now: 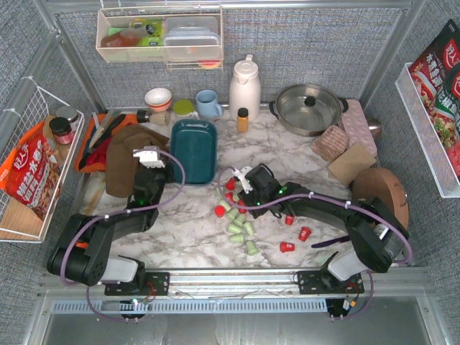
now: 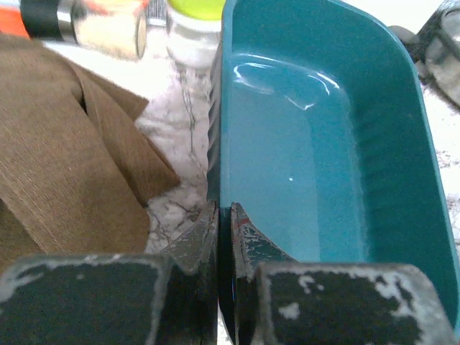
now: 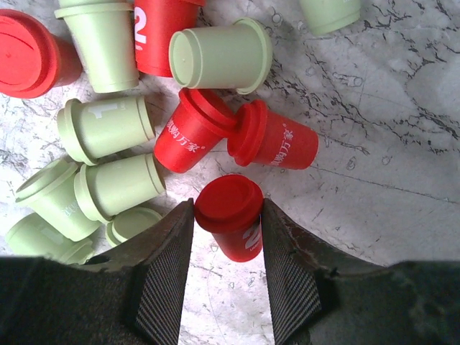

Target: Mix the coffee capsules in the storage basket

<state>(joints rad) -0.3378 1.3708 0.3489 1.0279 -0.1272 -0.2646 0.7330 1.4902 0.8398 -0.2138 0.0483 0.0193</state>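
The task is barely getting underway. The white marble-patterned tabletop [image 1: 180, 237] is carrying everything. The single dark teal rectangular plastic storage basket [image 1: 194, 147] is sitting left of centre and is showing a completely bare floor, so every pod is waiting to go in and be mixed.

The left gripper [image 2: 224, 224] is pinching the basket's wall between nearly closed jaws, apparently bracing it. The right gripper [image 3: 227, 210] is at one red capsule [image 3: 231, 219] at the edge of the pile, with its jaws narrow. I cannot tell whether the capsule is leaving the table.

The small tapered plastic coffee capsules [image 3: 108, 129] are lying loose to the right of the basket. The right wrist view is showing five bright red and eight pale mint green. The overhead view is showing three more red strays [image 1: 289, 220] lying apart.
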